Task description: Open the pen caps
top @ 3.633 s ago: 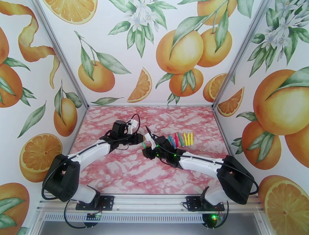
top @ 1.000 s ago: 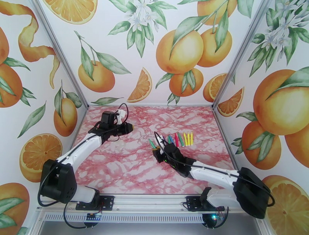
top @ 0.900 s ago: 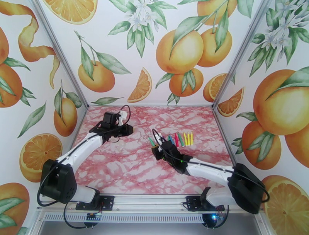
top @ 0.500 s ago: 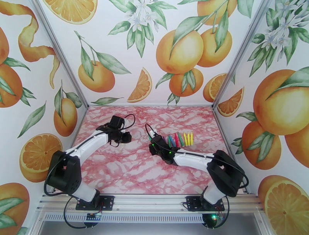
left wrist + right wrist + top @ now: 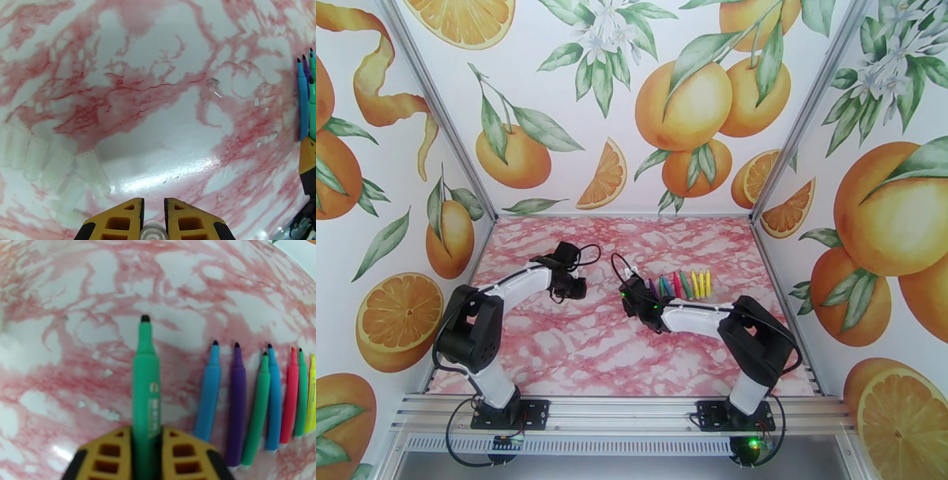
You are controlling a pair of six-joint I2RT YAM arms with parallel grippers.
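My left gripper (image 5: pixel 153 203) is shut on a clear pen cap (image 5: pixel 154 232), low over the marble table; in the top view it (image 5: pixel 574 287) sits left of centre. Several more clear pen caps (image 5: pixel 59 169) lie loose on the table to its left. An uncapped green pen (image 5: pixel 145 374) points away from me, tip bare, with my right gripper (image 5: pixel 145 433) shut on its barrel; from above this gripper (image 5: pixel 626 294) is just left of the pen row (image 5: pixel 681 284). The row holds several uncapped pens: blue (image 5: pixel 208 394), purple (image 5: pixel 237 398), green (image 5: pixel 256 405), red (image 5: pixel 288 398).
The pink marble table (image 5: pixel 577 347) is walled on three sides by orange-print panels (image 5: pixel 577 103). The two grippers are a short gap apart near the middle. In the left wrist view the ends of the pen row (image 5: pixel 303 102) lie at the right edge.
My left gripper has come down and nearer with the clear cap. My right gripper has shifted slightly back and left with the green pen, its arm folding in.
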